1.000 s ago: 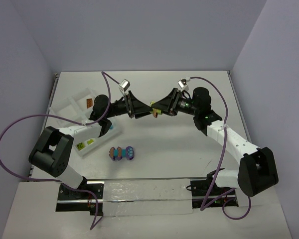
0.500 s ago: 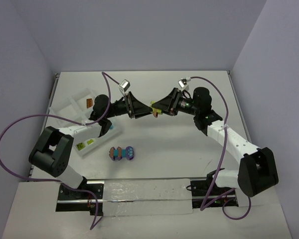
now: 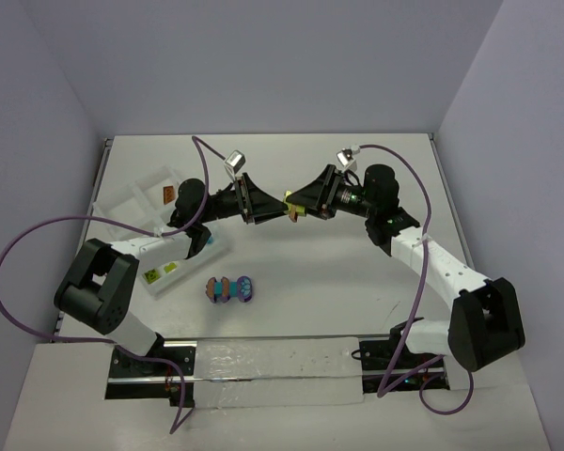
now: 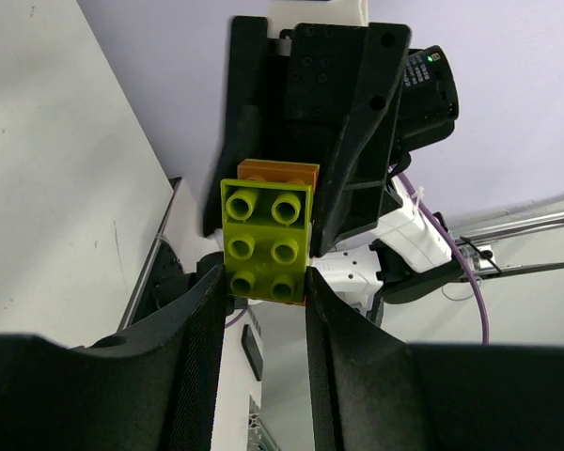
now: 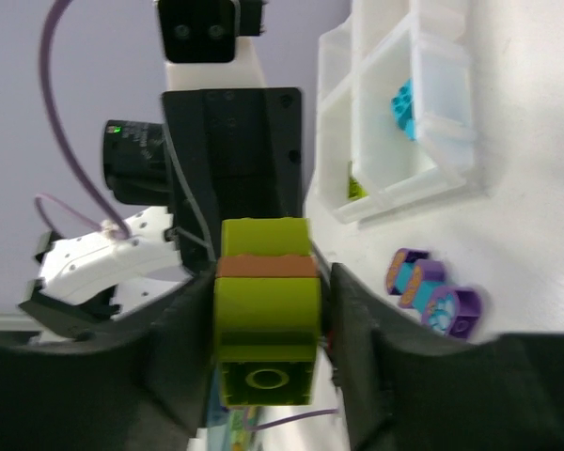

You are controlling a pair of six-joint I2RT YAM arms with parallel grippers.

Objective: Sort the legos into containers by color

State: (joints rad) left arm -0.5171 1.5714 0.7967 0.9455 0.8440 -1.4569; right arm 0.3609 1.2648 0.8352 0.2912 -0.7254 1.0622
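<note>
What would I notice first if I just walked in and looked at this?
Two robot arms meet nose to nose above the middle of the table. The left gripper pinches one little lime green and orange-brown lego stack while the right gripper opens around it. Nearer the front, a purple and turquoise lego cluster lies alone, and a white tray holding a few bricks sits at the left.

A white table between lavender walls, perhaps a metal strip along its edge.
</note>
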